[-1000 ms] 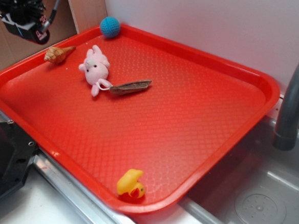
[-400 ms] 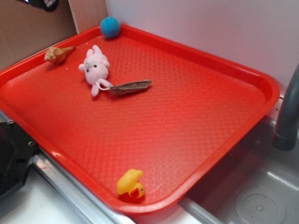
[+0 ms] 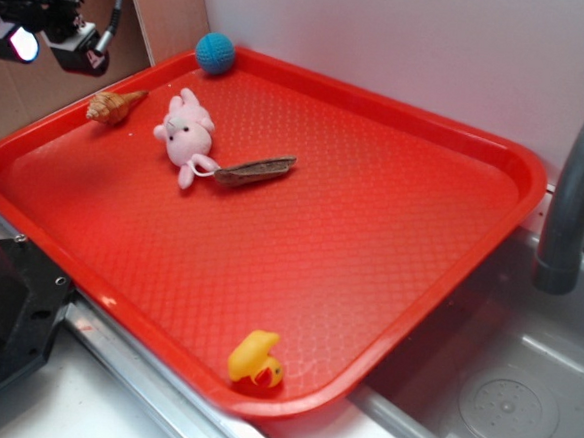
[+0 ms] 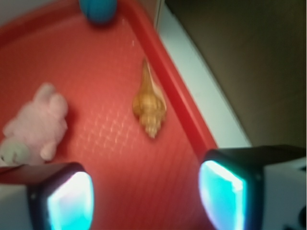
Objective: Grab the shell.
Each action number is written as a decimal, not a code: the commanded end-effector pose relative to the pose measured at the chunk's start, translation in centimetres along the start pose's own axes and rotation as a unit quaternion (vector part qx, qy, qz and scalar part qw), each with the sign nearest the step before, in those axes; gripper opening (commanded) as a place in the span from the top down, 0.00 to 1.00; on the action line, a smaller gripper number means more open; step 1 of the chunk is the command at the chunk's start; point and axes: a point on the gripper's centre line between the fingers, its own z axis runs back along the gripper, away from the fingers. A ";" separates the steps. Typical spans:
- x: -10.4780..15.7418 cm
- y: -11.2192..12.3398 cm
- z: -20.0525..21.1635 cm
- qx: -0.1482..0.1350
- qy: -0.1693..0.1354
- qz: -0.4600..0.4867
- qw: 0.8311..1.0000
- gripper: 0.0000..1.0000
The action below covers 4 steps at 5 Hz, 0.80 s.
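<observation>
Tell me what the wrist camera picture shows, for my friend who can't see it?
A small tan spiral shell lies on a red tray close to its raised rim, untouched. The open end effector hovers above it with both glowing fingertips at the bottom edge. A pink plush lies at left, a blue ball at top.

claw sits high at the far left corner of the exterior view, black body, cable running up behind it. in the wrist view both fingers show at the bottom edge, pads lit cyan, spread wide apart, nothing between them.
</observation>
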 end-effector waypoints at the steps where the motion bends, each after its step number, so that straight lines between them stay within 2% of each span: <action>1: -0.1 0.6 0.6 0.000 -0.013 -0.003 1.000 0.00; 2: 0.9 1.2 -2.7 0.003 -0.022 0.022 0.999 0.00; 3: 1.0 0.3 -4.7 0.028 -0.029 0.031 0.999 0.00; 4: 1.3 0.0 -5.6 0.032 -0.026 0.023 0.999 0.00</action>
